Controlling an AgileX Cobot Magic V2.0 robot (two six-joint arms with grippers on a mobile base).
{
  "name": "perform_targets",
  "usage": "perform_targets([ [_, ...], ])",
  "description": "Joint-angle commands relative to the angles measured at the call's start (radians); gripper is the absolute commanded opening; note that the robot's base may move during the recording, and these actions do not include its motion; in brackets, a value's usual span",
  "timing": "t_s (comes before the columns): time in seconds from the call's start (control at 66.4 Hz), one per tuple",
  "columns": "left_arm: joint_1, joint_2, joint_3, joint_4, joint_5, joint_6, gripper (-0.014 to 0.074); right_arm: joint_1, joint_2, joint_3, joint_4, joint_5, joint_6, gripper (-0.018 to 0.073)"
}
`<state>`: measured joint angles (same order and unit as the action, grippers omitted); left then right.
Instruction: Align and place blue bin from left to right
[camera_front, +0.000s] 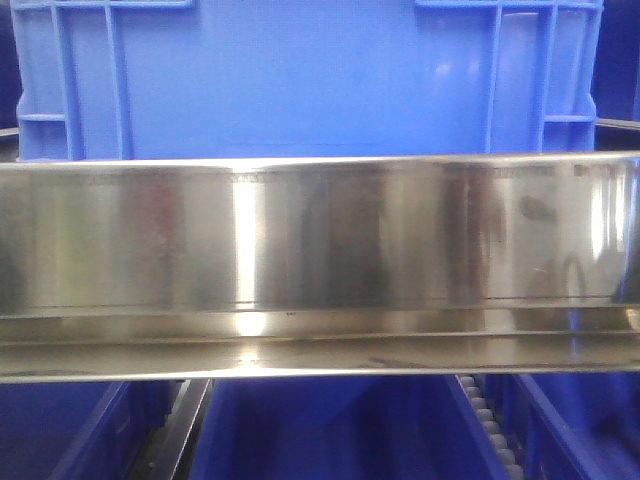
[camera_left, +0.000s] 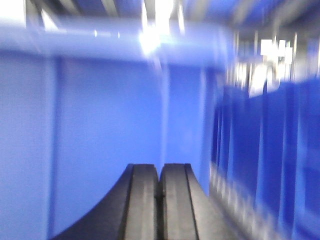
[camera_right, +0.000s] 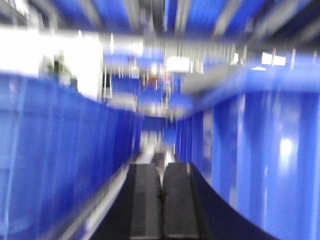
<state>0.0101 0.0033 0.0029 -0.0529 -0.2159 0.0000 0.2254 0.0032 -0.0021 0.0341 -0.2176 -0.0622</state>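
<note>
In the front view the blue bin (camera_front: 300, 80) fills the whole upper part of my screen. Its smooth side panel faces me, with raised ribs near both corners, and it stands just behind a shiny steel rail (camera_front: 320, 240) that runs across the middle. Below the rail I see the tops of other blue bins (camera_front: 330, 430), and a roller track (camera_front: 490, 420) slants between them at lower right.

The left wrist view is badly blurred. The left gripper (camera_left: 160, 172) is narrow, its two dark fingers (camera_left: 142, 210) pressed side by side with nothing between them. A broad blue wall (camera_left: 110, 140) under a thick rim stands close ahead and to the left. I cannot tell whether it is the same bin. A row of blue crates (camera_left: 270, 160) runs down the right side.

The right wrist view is blurred as well. The right gripper (camera_right: 162, 172) is also narrow — pads together, holding nothing. A blue side panel (camera_right: 270, 165) with a pale rim stands near on the right, a long line of blue containers (camera_right: 65, 160) lies on the left, and a lane runs between them.
</note>
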Motion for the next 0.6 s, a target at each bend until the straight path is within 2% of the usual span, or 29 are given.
perform_targets([
  [0.0,0.003,-0.003,-0.032,-0.059,-0.048,0.000,-0.0111,-0.004,-0.003,-0.047,0.002,-0.024,-0.006,-0.0078],
  [0.196,0.003,-0.003,-0.232,-0.045,0.117,0.000,-0.0111,-0.004,-0.003,-0.260,0.002,0.203,-0.006,-0.0078],
  [0.256,0.003,-0.003,-0.297,-0.012,0.175,0.000,-0.0111,-0.004,0.000,-0.319,0.002,0.265,-0.006,-0.0078],
  [0.392,0.003,0.064,-0.460,0.076,0.348,0.000,-0.0111,-0.004,0.082,-0.445,0.002,0.343,-0.006,-0.0078],
  [0.588,0.003,0.230,-0.667,0.084,0.498,0.000,-0.0111,-0.004,0.272,-0.616,0.002,0.430,-0.006,-0.0078],
])
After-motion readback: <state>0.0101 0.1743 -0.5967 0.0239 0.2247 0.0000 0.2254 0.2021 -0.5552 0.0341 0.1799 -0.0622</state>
